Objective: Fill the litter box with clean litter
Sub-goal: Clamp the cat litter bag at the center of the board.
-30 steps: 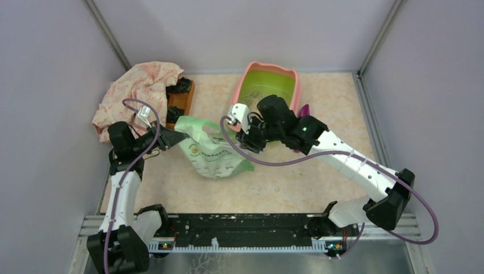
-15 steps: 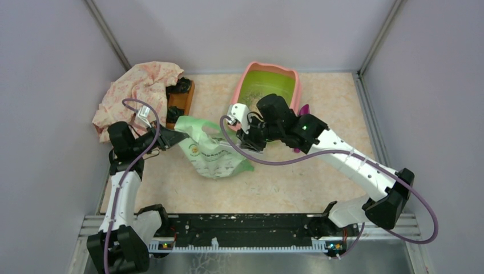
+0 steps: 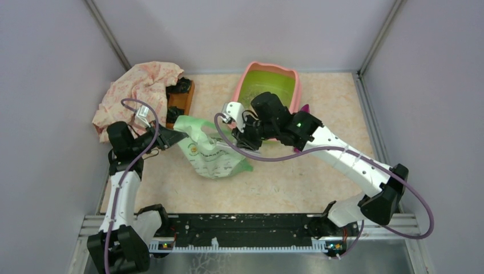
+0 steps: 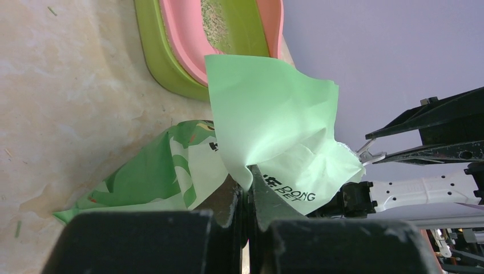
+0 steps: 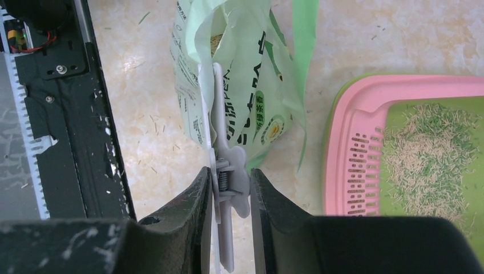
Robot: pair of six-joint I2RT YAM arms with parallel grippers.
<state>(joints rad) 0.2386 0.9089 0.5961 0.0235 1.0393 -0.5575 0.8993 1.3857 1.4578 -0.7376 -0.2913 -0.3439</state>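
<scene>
Our left hand [image 4: 246,200] pinches the bag [image 4: 268,114] edge, our right hand [image 5: 231,188] squeezes its clip [image 5: 217,114]; a sudden release could spill the bag onto the bench [image 5: 154,131].

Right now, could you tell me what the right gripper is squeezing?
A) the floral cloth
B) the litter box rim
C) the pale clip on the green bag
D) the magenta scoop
C: in the right wrist view, the right gripper pinches the pale clip fastened to the green bag.

Litter box [image 3: 242,83]: pink rim, lime-green inside, lying flat, far centre. Clean litter [image 5: 429,149]: thin beige scatter on its floor.
</scene>
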